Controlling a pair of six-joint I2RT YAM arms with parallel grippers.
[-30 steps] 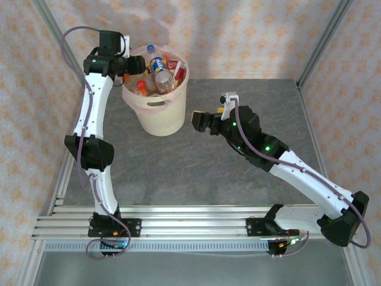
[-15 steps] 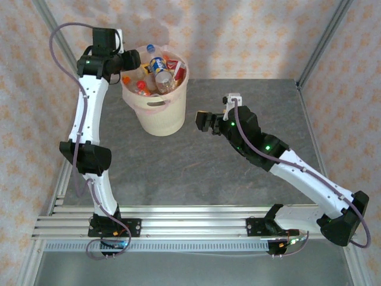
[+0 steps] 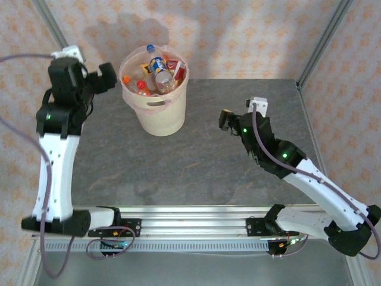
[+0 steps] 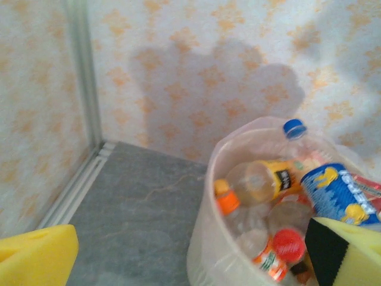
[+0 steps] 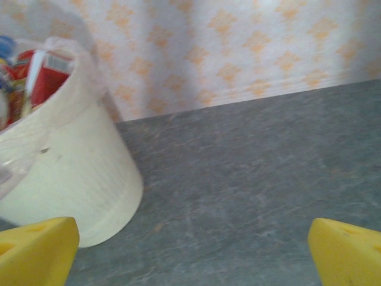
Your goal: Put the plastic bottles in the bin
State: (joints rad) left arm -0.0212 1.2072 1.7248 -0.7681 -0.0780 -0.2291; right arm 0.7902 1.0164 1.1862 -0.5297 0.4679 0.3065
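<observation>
Many bottles point(image 3: 156, 72) fill the bin point(image 3: 159, 116), which stands just right of the left claw point(image 3: 106, 75) and well to the left of the right claw point(image 3: 224, 120). Both claws gape wide, holding nothing, above the table point(image 3: 196, 170).

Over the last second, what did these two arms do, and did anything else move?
The left arm swung left, away from the rim of the bin, and its jaws now stand wide and empty; whether they dropped a bottle I cannot tell. The right arm drew back to the right, jaws open as before. The bin and the plastic bottles in it stayed put.
</observation>
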